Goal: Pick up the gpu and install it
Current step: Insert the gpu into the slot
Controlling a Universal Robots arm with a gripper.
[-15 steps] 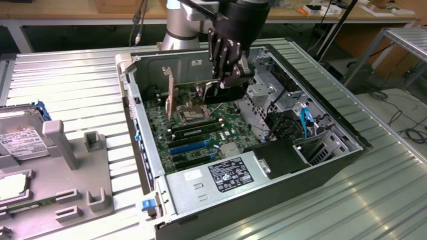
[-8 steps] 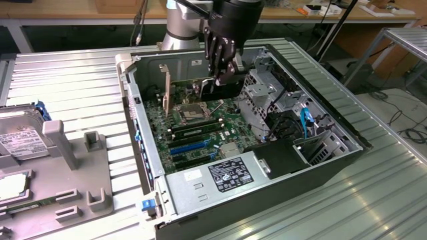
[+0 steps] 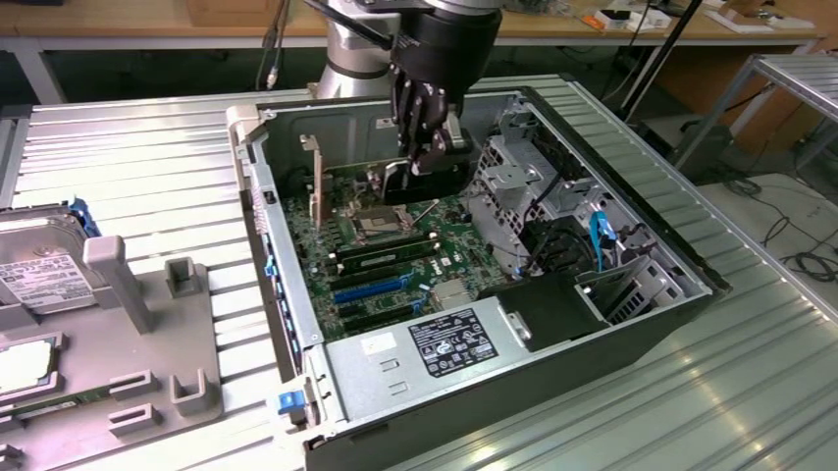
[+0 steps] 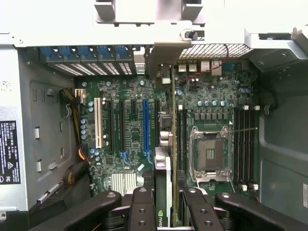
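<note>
The gpu (image 3: 427,183) is a dark card standing on edge inside the open computer case (image 3: 282,294), low over the motherboard. My gripper (image 3: 426,147) reaches down from above and is shut on it. In the wrist view the gpu (image 4: 164,183) runs edge-on between my fingers (image 4: 142,209), and my gripper (image 4: 166,214) clamps its near end. Its silver bracket (image 4: 163,57) sits at the case's rear wall. The card lines up between the blue slot (image 4: 145,125) and the CPU socket (image 4: 209,154). Whether its edge is down in a slot I cannot tell.
A power supply (image 3: 433,343) fills the case's near corner and a metal drive cage (image 3: 511,186) stands to the exterior view's right of the card. Memory slots (image 4: 245,144) flank the socket. Outside, a hard drive (image 3: 39,270) and a grey fixture tray (image 3: 144,334) lie on the ribbed table.
</note>
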